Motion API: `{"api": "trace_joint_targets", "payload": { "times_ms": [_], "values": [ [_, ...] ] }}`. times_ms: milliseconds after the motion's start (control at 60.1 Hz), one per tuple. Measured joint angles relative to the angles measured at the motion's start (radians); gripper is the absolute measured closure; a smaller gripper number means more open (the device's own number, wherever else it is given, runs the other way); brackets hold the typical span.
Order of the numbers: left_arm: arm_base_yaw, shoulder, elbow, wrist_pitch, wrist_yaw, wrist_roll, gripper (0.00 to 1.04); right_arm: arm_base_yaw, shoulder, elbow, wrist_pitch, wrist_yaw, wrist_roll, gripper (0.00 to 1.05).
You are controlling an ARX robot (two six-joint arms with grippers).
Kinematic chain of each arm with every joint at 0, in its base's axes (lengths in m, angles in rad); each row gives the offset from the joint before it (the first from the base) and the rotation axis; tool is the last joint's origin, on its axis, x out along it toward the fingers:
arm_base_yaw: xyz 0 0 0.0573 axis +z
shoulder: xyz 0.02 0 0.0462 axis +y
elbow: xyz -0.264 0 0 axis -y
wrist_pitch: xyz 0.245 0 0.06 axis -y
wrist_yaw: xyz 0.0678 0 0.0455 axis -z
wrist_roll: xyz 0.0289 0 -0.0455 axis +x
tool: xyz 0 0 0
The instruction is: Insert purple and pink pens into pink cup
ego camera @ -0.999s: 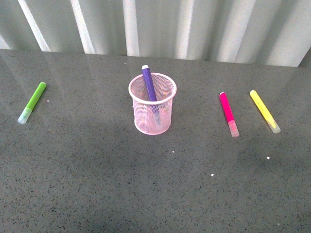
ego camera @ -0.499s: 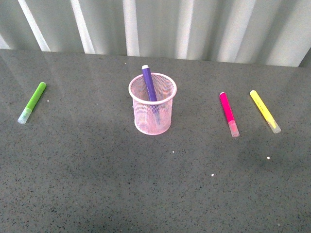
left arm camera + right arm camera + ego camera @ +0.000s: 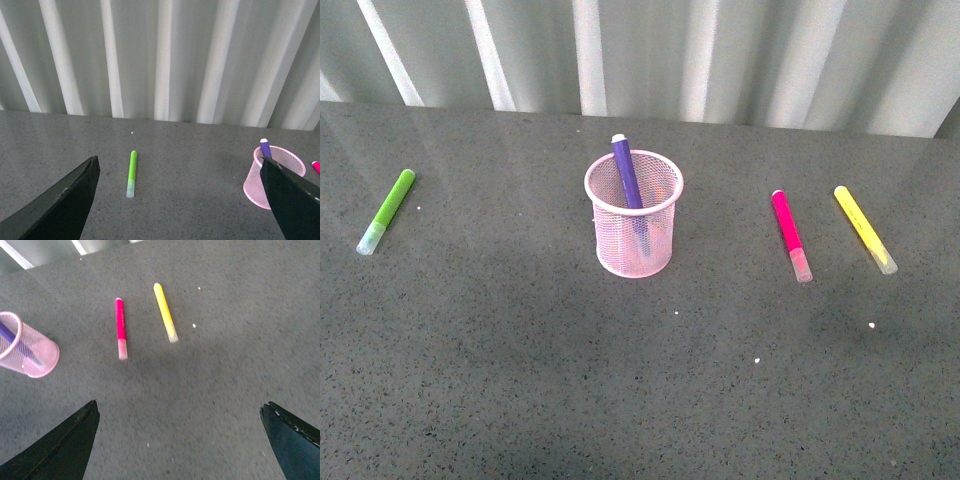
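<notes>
The pink cup (image 3: 633,215) stands upright at the table's middle with the purple pen (image 3: 626,174) leaning inside it, its end above the rim. The pink pen (image 3: 789,234) lies flat on the table to the cup's right. Neither gripper shows in the front view. In the left wrist view my left gripper (image 3: 180,172) is open and empty, with the cup (image 3: 276,176) and purple pen (image 3: 265,149) beside one finger. In the right wrist view my right gripper (image 3: 180,412) is open and empty above bare table, short of the pink pen (image 3: 120,326) and the cup (image 3: 27,346).
A lime green marker (image 3: 386,210) lies at the far left and shows in the left wrist view (image 3: 131,173). A yellow marker (image 3: 864,228) lies right of the pink pen, also in the right wrist view (image 3: 165,311). A corrugated white wall (image 3: 650,55) backs the grey table (image 3: 620,380).
</notes>
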Motion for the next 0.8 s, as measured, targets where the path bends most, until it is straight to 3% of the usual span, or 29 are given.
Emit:
{"api": "trace_joint_targets", "payload": {
  "times_ms": [116, 300, 533, 799],
  "values": [
    [0.0, -0.001, 0.0, 0.0, 0.0, 0.0, 0.07, 0.02, 0.314, 0.13, 0.128, 0.011, -0.057, 0.07],
    [0.0, -0.001, 0.0, 0.0, 0.0, 0.001, 0.07, 0.095, 0.665, 0.294, 0.161, 0.065, -0.167, 0.07],
    [0.0, -0.001, 0.0, 0.0, 0.0, 0.001, 0.07, 0.195, 0.9, 0.467, 0.194, 0.134, -0.199, 0.07],
    [0.0, -0.001, 0.0, 0.0, 0.0, 0.001, 0.07, 0.238, 1.078, 0.633, 0.17, 0.152, -0.179, 0.07]
  ]
}}
